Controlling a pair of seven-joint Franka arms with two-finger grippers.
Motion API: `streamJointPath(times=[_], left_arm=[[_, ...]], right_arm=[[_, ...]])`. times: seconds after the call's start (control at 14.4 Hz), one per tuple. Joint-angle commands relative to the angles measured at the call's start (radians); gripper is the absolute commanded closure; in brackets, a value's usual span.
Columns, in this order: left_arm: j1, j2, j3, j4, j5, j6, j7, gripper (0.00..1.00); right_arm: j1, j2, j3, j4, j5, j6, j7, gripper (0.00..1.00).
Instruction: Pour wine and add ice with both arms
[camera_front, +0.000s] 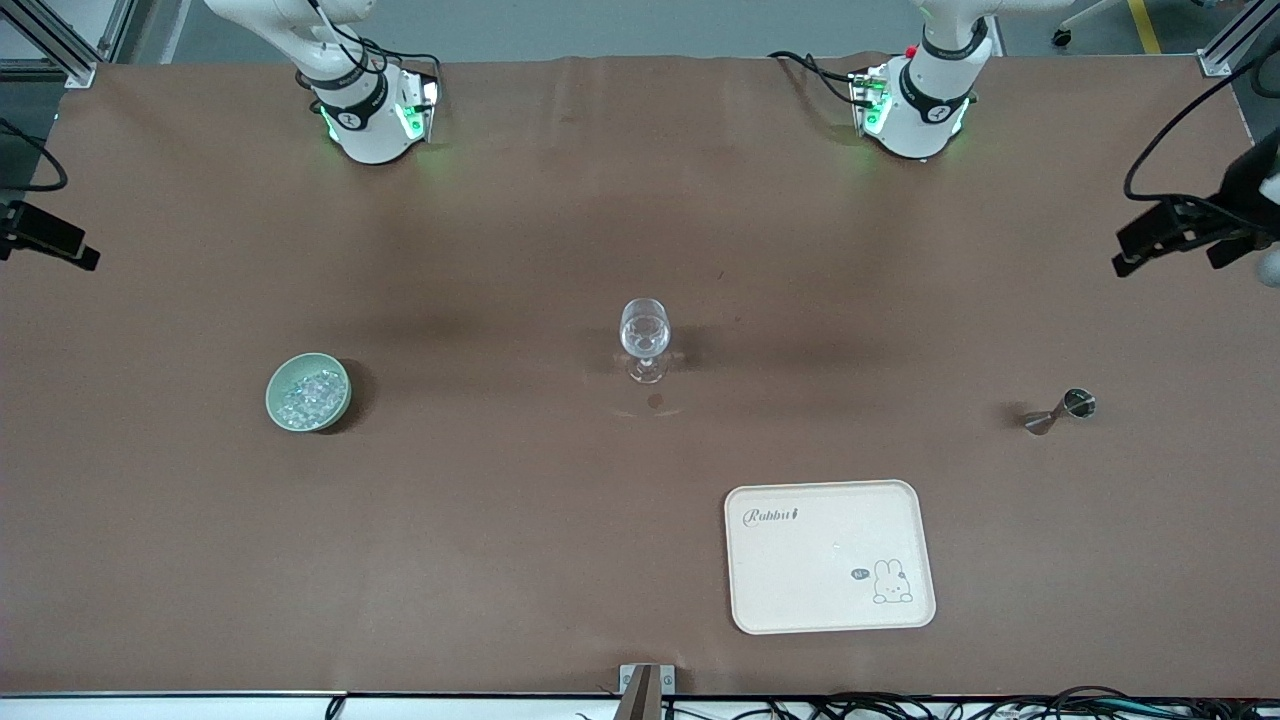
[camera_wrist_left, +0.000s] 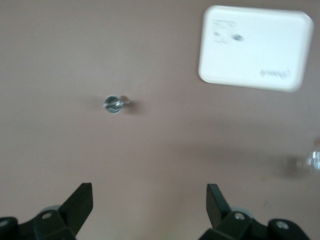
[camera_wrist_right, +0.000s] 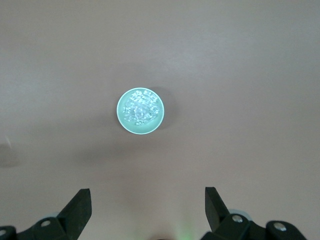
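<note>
A clear wine glass (camera_front: 645, 340) stands upright at the middle of the table. The ice (camera_front: 310, 395) lies heaped in a pale green bowl (camera_front: 285, 412) toward the right arm's end. The bowl (camera_wrist_right: 125, 120) and its ice (camera_wrist_right: 140, 107) also show in the right wrist view. My right gripper (camera_wrist_right: 148, 202) is open and empty, high over the bare table near the bowl. My left gripper (camera_wrist_left: 150, 200) is open and empty, high over the table near a small metal jigger (camera_wrist_left: 114, 104). The front view shows the arms' bases (camera_front: 365, 110), and the grippers at its side edges.
The metal jigger (camera_front: 1060, 411) stands toward the left arm's end. A cream tray (camera_front: 830, 556) with a rabbit print lies nearer the front camera than the glass; it also shows in the left wrist view (camera_wrist_left: 255, 47). My black grippers hang over the table's ends.
</note>
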Motion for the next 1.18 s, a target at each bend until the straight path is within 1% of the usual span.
streamJointPath(times=[0.0, 0.14, 0.21, 0.28, 0.42, 0.56, 0.63, 0.76, 0.9, 0.97, 1.11], left_arm=[[0.001, 0.056, 0.085, 0.024, -0.06, -0.016, -0.198, 0.0], [0.001, 0.089, 0.158, 0.023, -0.11, -0.027, -0.327, 0.0], [0.004, 0.114, 0.197, 0.024, -0.165, -0.039, -0.367, 0.0], [0.004, 0.14, 0.257, 0.024, -0.228, -0.041, -0.38, 0.0], [0.002, 0.186, 0.354, 0.024, -0.348, -0.041, -0.377, 0.0], [0.002, 0.237, 0.423, 0.021, -0.443, -0.042, -0.379, 0.0], [0.005, 0.263, 0.452, 0.02, -0.497, -0.042, -0.38, 0.0], [0.007, 0.326, 0.538, 0.018, -0.621, -0.071, -0.382, 0.0], [0.007, 0.408, 0.634, 0.02, -0.751, -0.12, -0.377, 0.0], [0.007, 0.456, 0.667, 0.02, -0.802, -0.14, -0.379, 0.0], [0.016, 0.528, 0.708, 0.018, -0.882, -0.145, -0.37, 0.0]], right_arm=[[0.024, 0.064, 0.002, -0.015, 0.029, 0.047, -0.01, 0.0], [0.026, 0.13, 0.002, -0.017, 0.072, 0.059, -0.013, 0.0], [0.027, 0.153, 0.002, -0.024, 0.072, 0.073, -0.014, 0.0], [0.029, 0.175, 0.002, -0.047, 0.072, 0.104, -0.026, 0.0], [0.032, 0.2, 0.002, -0.151, 0.07, 0.229, -0.051, 0.0], [0.032, 0.212, 0.002, -0.245, 0.069, 0.34, -0.062, 0.0], [0.032, 0.236, 0.002, -0.259, 0.067, 0.374, -0.065, 0.0], [0.035, 0.302, 0.002, -0.262, 0.067, 0.432, -0.066, 0.0], [0.035, 0.353, 0.002, -0.271, 0.067, 0.492, -0.088, 0.0], [0.037, 0.37, 0.002, -0.288, 0.067, 0.518, -0.091, 0.0], [0.047, 0.372, 0.002, -0.381, 0.067, 0.62, -0.091, 0.0]])
